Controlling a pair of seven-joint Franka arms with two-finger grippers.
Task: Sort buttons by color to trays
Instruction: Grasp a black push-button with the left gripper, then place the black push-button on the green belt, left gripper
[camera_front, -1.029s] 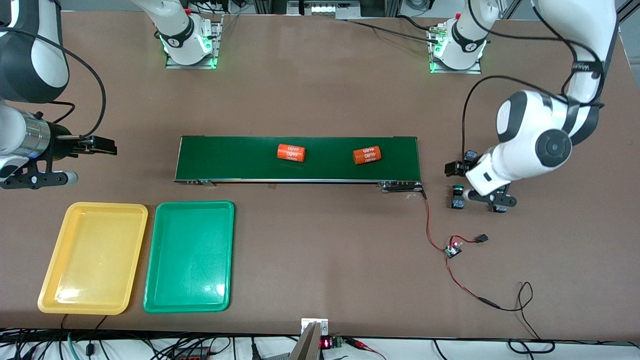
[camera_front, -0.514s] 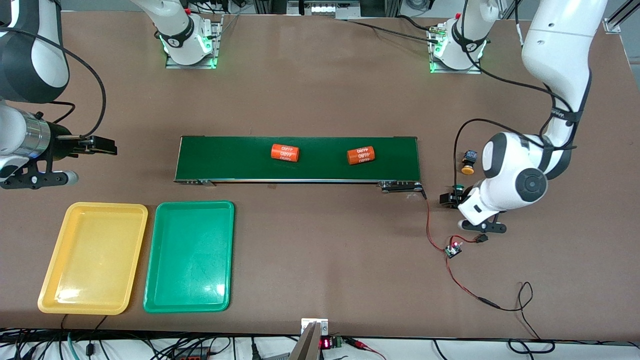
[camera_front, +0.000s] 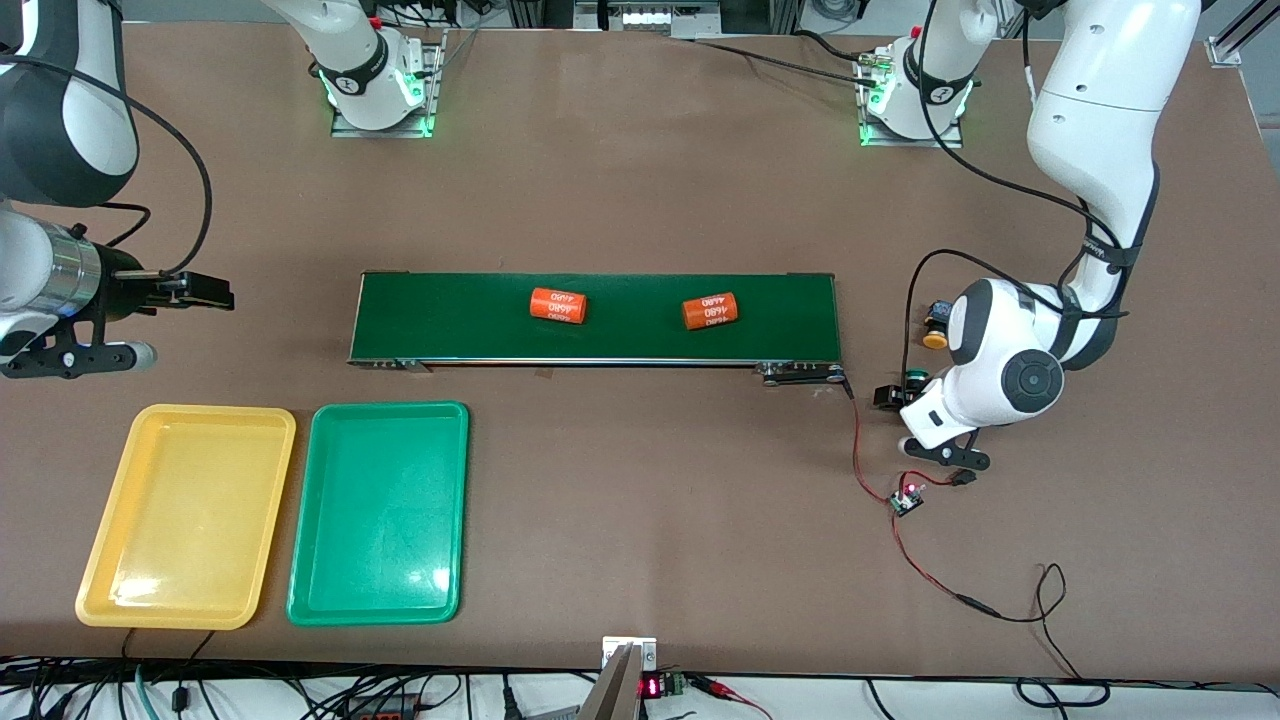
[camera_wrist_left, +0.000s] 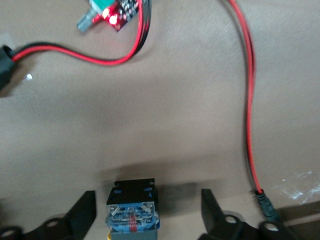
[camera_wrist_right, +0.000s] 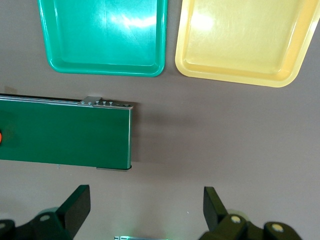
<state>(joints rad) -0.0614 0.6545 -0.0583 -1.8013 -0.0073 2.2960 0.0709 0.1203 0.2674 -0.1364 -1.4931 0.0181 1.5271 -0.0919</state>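
Note:
A button with a black-and-blue body (camera_wrist_left: 132, 207) lies on the table between the open fingers of my left gripper (camera_wrist_left: 146, 212); its cap is out of that view. In the front view my left gripper (camera_front: 917, 427) is low at the left arm's end of the belt, and a green cap (camera_front: 915, 378) shows at the hand's edge. A yellow-capped button (camera_front: 937, 326) lies beside it, farther from the front camera. The other buttons are hidden. The yellow tray (camera_front: 185, 515) and green tray (camera_front: 378, 510) are empty. My right gripper (camera_front: 168, 325) waits open and empty.
A dark green conveyor belt (camera_front: 450, 318) carries two orange "4680" cylinders (camera_front: 558, 306) (camera_front: 709, 311). A small lit control board (camera_front: 908, 497) with red and black wires (camera_front: 870, 470) lies close to the left gripper, nearer the front camera; the board (camera_wrist_left: 107, 15) also shows in the left wrist view.
My left gripper moved toward the front camera, uncovering the yellow-capped button. Both orange cylinders drifted along the belt toward the right arm's end. The right arm has not moved.

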